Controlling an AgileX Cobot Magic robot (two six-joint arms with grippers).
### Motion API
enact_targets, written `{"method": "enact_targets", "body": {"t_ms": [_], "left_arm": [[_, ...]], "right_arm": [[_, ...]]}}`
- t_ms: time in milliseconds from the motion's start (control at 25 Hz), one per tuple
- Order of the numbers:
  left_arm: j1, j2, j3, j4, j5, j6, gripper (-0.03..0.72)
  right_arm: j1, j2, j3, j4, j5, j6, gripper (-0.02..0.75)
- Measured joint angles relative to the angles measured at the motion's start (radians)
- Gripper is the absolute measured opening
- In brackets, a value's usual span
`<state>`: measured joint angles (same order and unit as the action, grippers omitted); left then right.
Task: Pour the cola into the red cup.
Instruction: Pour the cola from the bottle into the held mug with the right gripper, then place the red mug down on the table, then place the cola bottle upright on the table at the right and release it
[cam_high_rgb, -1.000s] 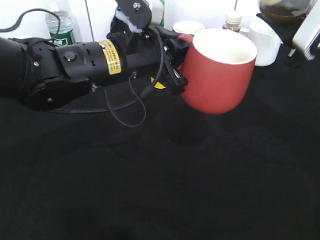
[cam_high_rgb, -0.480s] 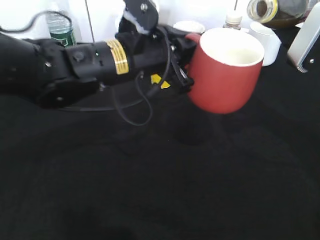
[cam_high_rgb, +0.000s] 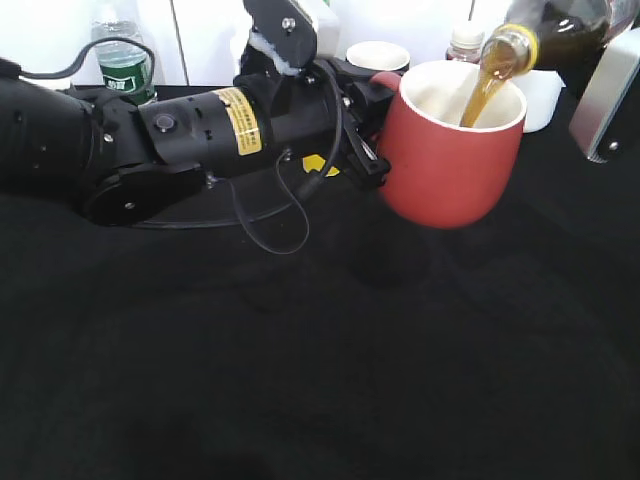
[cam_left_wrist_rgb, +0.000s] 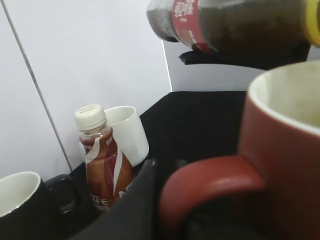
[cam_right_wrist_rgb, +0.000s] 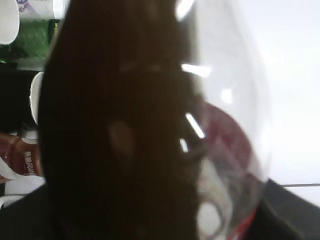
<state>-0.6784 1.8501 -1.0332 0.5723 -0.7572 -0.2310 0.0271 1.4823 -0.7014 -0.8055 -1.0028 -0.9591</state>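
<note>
Gripping the red cup (cam_high_rgb: 448, 150) by its handle, my left gripper (cam_high_rgb: 362, 125) holds it off the table; only the exterior view shows cola (cam_high_rgb: 553, 25) streaming in. My right wrist view shows mostly bottle, so whether that gripper is closed is unclear

Little reads clearly. The small brown-and-white plastic bottle (cam_left_wrist_rgb: 102, 165), just beside the white cup (cam_left_wrist_rgb: 127, 132), shows partial letters "FE" and "N". The tilted dark cola bottle's red label (cam_left_wrist_rgb: 186, 20) carries white characters, unreadable. The yellow sticker (cam_high_rgb: 240, 120) on the black arm bears illegible print.
</note>
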Motion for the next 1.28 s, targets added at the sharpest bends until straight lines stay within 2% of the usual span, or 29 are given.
{"method": "enact_targets", "body": {"t_ms": [240, 400, 960, 1160, 1280], "left_arm": [[0.000, 0.000, 0.000, 0.006, 0.000, -0.007, 0.062], [0.000, 0.000, 0.000, 0.049, 0.000, -0.008, 0.062], [0.000, 0.000, 0.000, 0.059, 0.002, -0.008, 0.062], [-0.001, 0.000, 0.000, -0.014, -0.023, -0.008, 0.064], [-0.001, 0.000, 0.000, -0.034, -0.048, -0.008, 0.064]], "right_arm": [[0.000, 0.000, 0.000, 0.002, 0.010, -0.012, 0.490], [0.000, -0.001, 0.000, 0.004, 0.012, -0.044, 0.490], [0.000, -0.001, 0.000, 0.010, 0.027, -0.089, 0.489], [0.000, -0.001, 0.000, 0.001, 0.025, 0.310, 0.489], [0.000, -0.001, 0.000, 0.000, 0.025, 0.662, 0.489]]}}
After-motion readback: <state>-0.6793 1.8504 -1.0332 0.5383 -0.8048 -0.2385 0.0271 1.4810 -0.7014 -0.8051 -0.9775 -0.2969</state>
